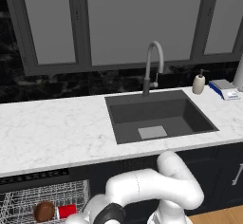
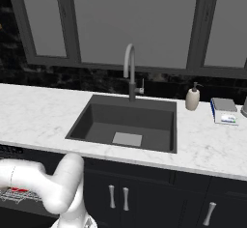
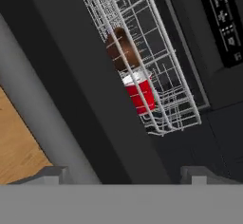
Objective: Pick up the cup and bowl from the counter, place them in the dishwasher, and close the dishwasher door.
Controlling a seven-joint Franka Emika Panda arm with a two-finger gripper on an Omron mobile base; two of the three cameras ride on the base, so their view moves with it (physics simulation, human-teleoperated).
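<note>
— Kitchen counter (image 1: pixel 52 130) is standing bare of dishes; why?
— Both are lying in the dishwasher (image 1: pixel 35 177) rack: bowl (image 1: pixel 44 211) left, cup (image 1: pixel 67 211) touching it, probably.
— And the gripper (image 3: pixel 126 173)?
— Jaws are gaping, holding nothing, nearing the dishwasher door (image 3: pixel 76 99) for closing.

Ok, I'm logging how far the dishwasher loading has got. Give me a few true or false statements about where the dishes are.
1. The cup lies in the dishwasher rack. True.
2. The bowl sits on the counter. False: it is in the rack beside the cup.
3. The dishwasher door is shut. False: it hangs open, rack exposed.
4. The sink holds the cup. False: the cup is in the rack.
5. A soap bottle stands right of the faucet. True.
</note>
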